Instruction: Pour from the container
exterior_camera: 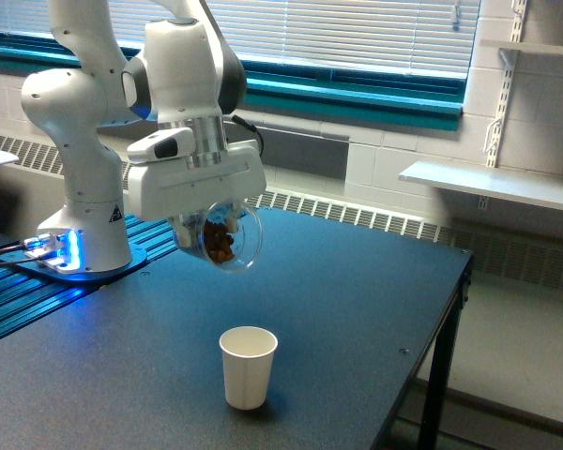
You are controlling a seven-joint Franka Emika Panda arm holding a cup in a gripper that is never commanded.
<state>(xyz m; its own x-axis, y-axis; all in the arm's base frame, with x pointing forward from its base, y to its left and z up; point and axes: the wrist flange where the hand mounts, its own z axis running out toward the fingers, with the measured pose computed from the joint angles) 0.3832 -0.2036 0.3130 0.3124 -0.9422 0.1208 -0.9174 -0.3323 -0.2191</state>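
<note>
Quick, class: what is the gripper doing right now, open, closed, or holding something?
Gripper: closed on the clear container of brown bits, held tilted in the air above the table, up from the paper cup.

The container (223,236) hangs above the table (357,281), behind the paper cup (248,367).

Arm bent over, gripper (209,232) pointing nearly sideways (fingers hidden).

Glossy white arm (94,103), rounded joints, grey seams, blue-lit base (61,251)
</note>
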